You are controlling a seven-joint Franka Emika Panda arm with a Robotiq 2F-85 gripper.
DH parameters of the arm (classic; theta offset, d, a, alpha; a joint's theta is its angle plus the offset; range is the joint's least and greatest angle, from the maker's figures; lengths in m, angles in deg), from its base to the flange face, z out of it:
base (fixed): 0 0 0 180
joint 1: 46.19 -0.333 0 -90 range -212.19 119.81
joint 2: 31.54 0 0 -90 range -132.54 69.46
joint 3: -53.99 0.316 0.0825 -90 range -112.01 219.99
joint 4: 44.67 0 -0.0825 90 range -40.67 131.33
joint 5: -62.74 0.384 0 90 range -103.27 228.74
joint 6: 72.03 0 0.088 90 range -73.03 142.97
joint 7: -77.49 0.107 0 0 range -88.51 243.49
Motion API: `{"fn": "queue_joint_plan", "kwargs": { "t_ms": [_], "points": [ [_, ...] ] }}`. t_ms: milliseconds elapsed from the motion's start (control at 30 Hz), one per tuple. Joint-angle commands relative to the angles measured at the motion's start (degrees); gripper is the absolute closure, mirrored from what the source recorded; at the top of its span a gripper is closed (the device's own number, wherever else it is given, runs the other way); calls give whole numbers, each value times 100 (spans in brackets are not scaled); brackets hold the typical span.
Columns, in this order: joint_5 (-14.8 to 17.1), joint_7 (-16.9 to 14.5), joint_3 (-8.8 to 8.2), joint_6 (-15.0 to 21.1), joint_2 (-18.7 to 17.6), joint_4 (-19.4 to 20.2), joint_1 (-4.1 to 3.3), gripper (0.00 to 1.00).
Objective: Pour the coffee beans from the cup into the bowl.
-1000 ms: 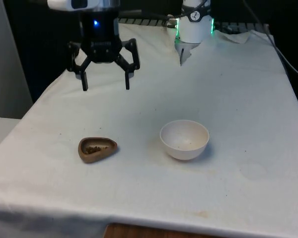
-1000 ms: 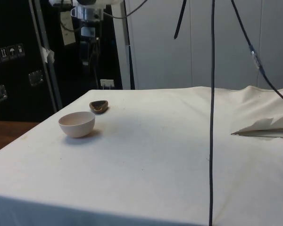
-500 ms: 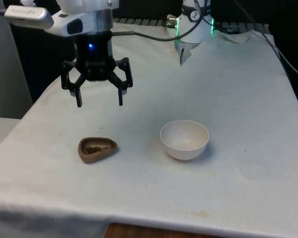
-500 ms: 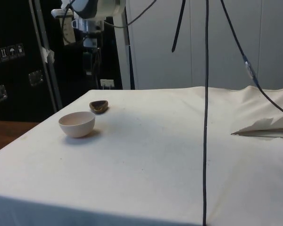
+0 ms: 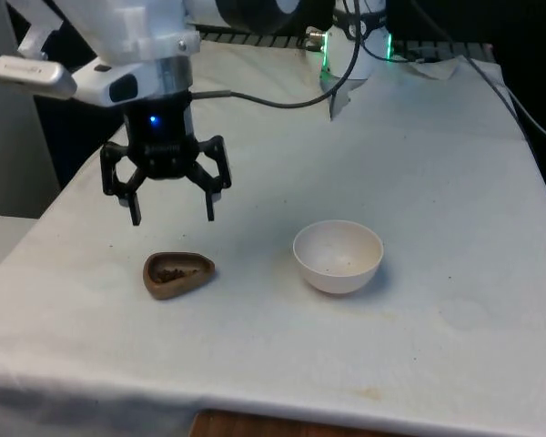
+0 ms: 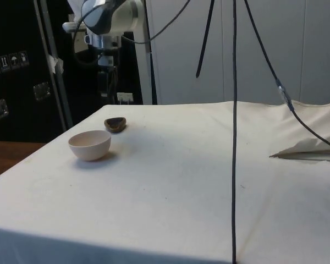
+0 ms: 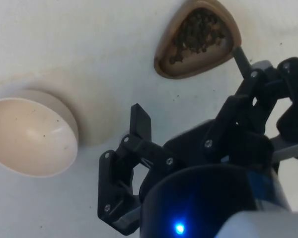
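A small brown teardrop-shaped cup (image 5: 176, 274) holding dark coffee beans rests on the white cloth towards the front view's left; I also see it as the cup (image 6: 115, 124) and the cup (image 7: 197, 38). A white bowl (image 5: 338, 256) stands to its right, seen too as the bowl (image 6: 89, 144) and the bowl (image 7: 27, 134); it looks nearly bare inside. My black gripper (image 5: 171, 217) hangs open a short way above the cloth, just beyond and above the cup, holding nothing. One of its fingers (image 7: 140, 121) points at the cloth between cup and bowl.
The robot base (image 5: 350, 50) stands at the table's far end. Dark cables (image 6: 234, 132) hang down in the side view. A fold of cloth (image 6: 311, 148) lies near the side view's right edge.
The gripper has come down and towards the near side of the table, closing on the cup from above. It stays open. Cup and bowl have not moved.
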Motion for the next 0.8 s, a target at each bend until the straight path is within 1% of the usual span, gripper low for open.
{"fn": "queue_joint_plan", "kwargs": {
  "t_ms": [0,167,200,233,400,433,467,500,600,733,767],
  "points": [
    [29,-46,40,-103,-57,-80,57,0],
    [292,-235,-29,-206,-281,-269,115,0],
    [269,-206,-69,-92,-229,-189,52,0],
    [395,-298,-46,-246,-344,-344,138,0],
    [688,-464,-115,-367,-510,-533,183,0],
    [796,-521,-143,-441,-567,-602,206,0],
    [802,-521,-189,-315,-527,-521,149,0],
    [848,-544,-160,-487,-596,-642,212,0],
    [963,-602,-212,-607,-670,-751,235,0],
    [1043,-647,-309,-802,-796,-928,241,0],
    [1060,-665,-332,-670,-739,-814,206,0]
  ]
}}
